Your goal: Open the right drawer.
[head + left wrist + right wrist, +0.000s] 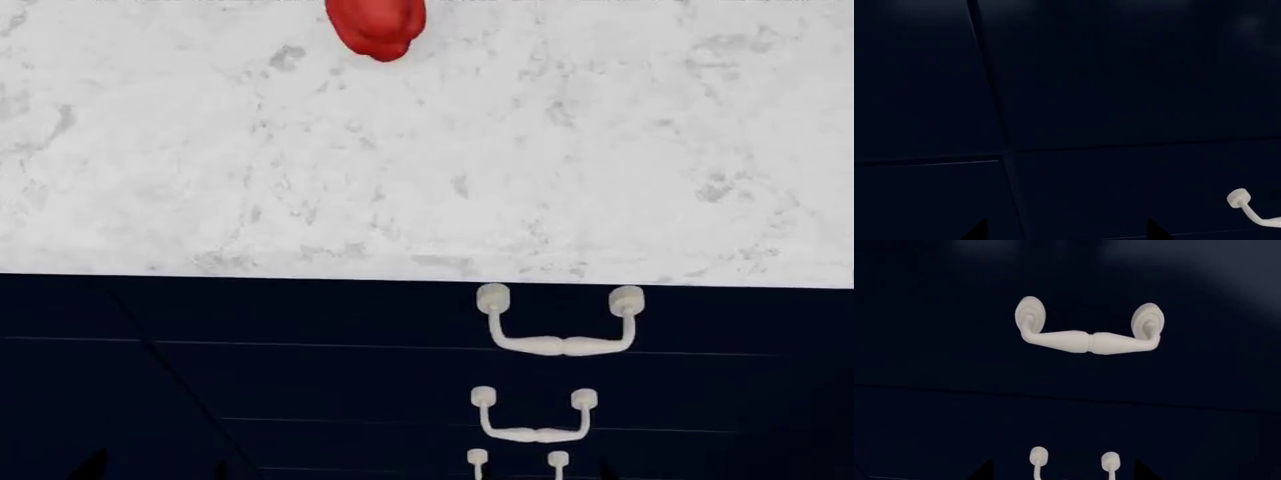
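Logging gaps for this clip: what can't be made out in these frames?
- Grippers: every view shows only dark fingertip corners at its lower edge; open or shut is unclear.
- Red object: head view, cut off by the upper edge.
- Lowest handle: head view, only its knobs show.
- Right drawer: dark fronts blend; handle is clear.

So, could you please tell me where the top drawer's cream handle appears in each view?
Head: handle right of centre, under the marble counter.
Right wrist: near centre, probably the same handle.
Left wrist: one knob at an edge; whose, unclear.
Shared landmark: navy drawer fronts.
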Robot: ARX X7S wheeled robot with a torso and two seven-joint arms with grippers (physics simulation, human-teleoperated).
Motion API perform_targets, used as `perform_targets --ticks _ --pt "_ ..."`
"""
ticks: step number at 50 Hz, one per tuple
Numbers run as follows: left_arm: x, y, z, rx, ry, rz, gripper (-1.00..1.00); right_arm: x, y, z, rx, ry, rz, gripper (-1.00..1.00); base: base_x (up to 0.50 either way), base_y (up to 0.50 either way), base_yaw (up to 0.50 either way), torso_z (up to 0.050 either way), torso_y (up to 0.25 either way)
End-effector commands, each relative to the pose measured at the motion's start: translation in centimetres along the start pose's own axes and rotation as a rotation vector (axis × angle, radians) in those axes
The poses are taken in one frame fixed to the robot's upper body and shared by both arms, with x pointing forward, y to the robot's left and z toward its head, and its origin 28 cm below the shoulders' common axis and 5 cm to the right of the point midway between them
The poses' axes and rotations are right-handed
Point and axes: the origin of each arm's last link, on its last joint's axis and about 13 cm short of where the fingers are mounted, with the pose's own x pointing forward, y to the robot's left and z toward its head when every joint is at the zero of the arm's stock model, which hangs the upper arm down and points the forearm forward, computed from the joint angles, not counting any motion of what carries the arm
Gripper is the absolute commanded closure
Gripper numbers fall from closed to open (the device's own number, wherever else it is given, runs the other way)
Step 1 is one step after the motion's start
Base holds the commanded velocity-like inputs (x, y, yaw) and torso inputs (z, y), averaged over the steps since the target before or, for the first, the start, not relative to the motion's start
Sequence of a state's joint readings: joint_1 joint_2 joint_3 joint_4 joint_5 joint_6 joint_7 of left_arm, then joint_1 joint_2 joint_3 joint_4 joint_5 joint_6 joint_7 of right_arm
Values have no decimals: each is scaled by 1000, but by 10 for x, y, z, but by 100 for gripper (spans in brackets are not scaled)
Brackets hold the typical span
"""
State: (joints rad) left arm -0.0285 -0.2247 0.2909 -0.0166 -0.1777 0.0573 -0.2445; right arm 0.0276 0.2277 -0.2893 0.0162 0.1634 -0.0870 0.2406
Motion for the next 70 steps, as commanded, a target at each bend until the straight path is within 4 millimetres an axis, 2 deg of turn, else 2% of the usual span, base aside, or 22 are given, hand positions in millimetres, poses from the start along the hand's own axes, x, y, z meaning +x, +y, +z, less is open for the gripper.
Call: perform_targets --ticks 1,12,15,19,20,28,30,34,38,42,43,58,60,61,62,64,65,70 --pt "0 0 -1 8 2 0 -100 -1 0 0 -4 7 -10 -100 0 0 0 0 0" --pt "1 -1 -2 7 7 -1 -100 0 0 2 -29 -3 -13 -100 0 0 0 0 0" --pt "1 -1 -3 5 9 -2 -100 1 0 4 -161 4 -31 -100 0 0 0 0 0" --pt "1 -1 -1 3 10 -2 -100 3 0 9 -250 -9 -48 -100 0 0 0 0 0" --pt "0 -1 -1 5 11 -2 -100 5 -2 10 -151 2 -45 -100 0 0 0 0 0" --pt "0 -1 -2 7 13 -5 -100 11 -10 10 -487 -7 -89 -100 0 0 0 0 0" --pt "0 -1 -1 8 13 -5 -100 13 -11 11 -471 3 -85 -100 0 0 0 0 0" --pt "0 -1 -2 9 15 -6 -100 16 -11 11 -616 2 -77 -100 0 0 0 0 0" --pt "0 -1 -2 9 17 -7 -100 22 -13 14 -673 0 -75 -100 0 0 0 0 0" --pt "1 -1 -2 12 19 -6 -100 27 -14 13 -856 -7 -38 -100 0 0 0 0 0" --pt "1 -1 -2 12 19 -6 -100 28 -15 15 -876 34 -72 -100 0 0 0 0 0" --pt "1 -1 -2 12 19 -6 -100 28 -15 15 -876 34 -72 -100 0 0 0 0 0" --pt "0 -1 -2 12 19 -5 -100 31 -13 7 -992 55 -57 -100 0 0 0 0 0" --pt "0 -1 -3 12 20 -4 -100 32 -14 6 -1009 78 -111 -100 0 0 0 0 0" --pt "1 -1 -3 13 21 -4 -100 34 -16 5 -1137 68 -128 -100 0 0 0 0 0" --pt "1 -2 -3 16 21 -4 -100 35 -13 6 -1089 58 -107 -100 0 0 0 0 0" --pt "1 -2 -3 17 22 -4 -100 37 -14 5 -1153 75 -103 -100 0 0 0 0 0" --pt "0 -2 -3 20 21 -5 -100 38 -16 4 -1232 88 -108 -100 0 0 0 0 0"
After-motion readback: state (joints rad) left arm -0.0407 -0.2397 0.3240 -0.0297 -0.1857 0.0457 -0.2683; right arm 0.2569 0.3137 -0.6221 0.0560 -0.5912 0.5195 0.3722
